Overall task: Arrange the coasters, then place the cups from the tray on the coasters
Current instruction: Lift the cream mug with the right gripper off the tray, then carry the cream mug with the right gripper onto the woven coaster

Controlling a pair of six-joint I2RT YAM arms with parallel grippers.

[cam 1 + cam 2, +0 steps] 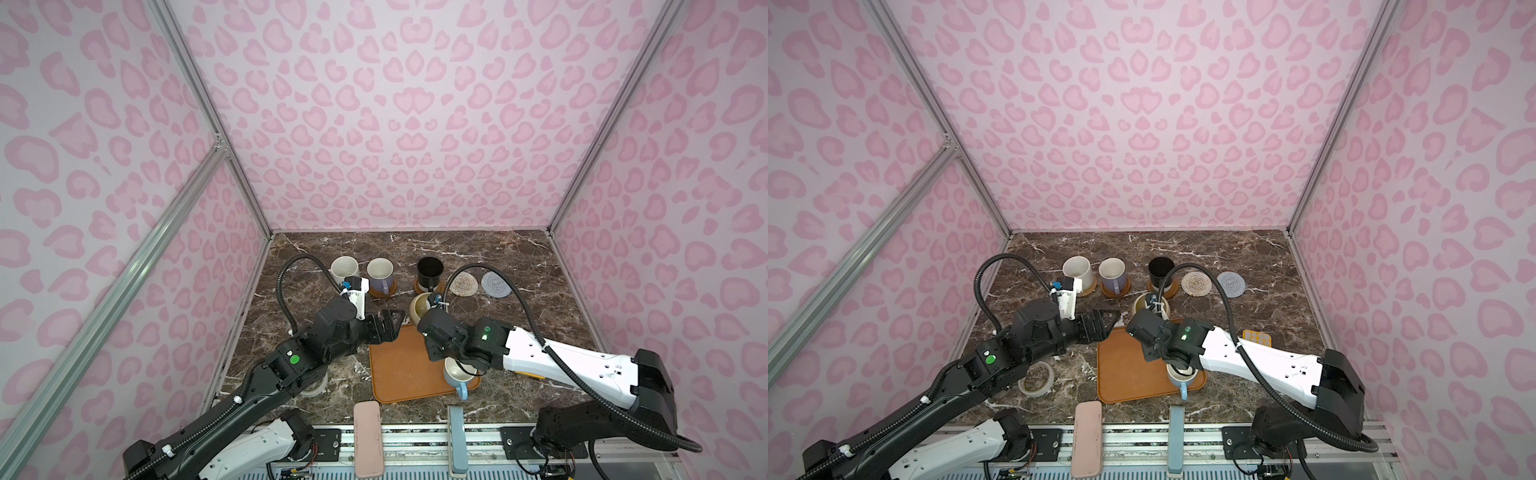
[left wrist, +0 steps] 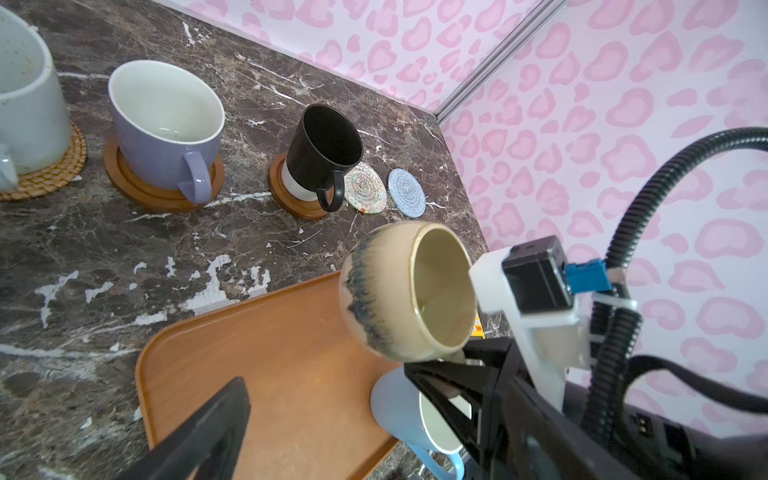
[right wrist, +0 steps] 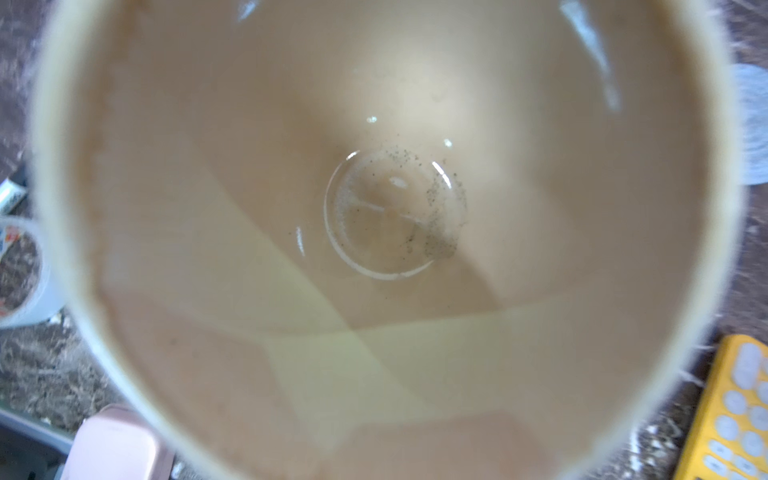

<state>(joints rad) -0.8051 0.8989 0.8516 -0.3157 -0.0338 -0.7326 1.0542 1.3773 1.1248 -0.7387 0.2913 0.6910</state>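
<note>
My right gripper [image 2: 457,360] is shut on the handle of the cream-yellow cup [image 1: 420,306], which hangs tilted above the tray's [image 1: 395,374] far edge. The cup's inside [image 3: 395,208] fills the right wrist view. My left gripper [image 1: 392,323] is open and empty just left of it. The light blue cup [image 1: 455,376] stands on the tray under my right arm. At the back, the white cup [image 1: 344,268] sits on the rattan coaster [image 2: 50,174]. The lavender cup [image 1: 380,271] and black cup [image 1: 430,271] stand on wooden coasters. The beige-pink coaster [image 1: 464,284] and grey-blue coaster [image 1: 496,284] are bare.
A clear tape roll [image 1: 1036,378] lies left of the tray, under my left arm. A yellow calculator [image 1: 1257,337] lies right of the tray. A pink case [image 1: 368,440] and a blue-grey bar [image 1: 457,440] rest on the front edge. Patterned walls enclose the table.
</note>
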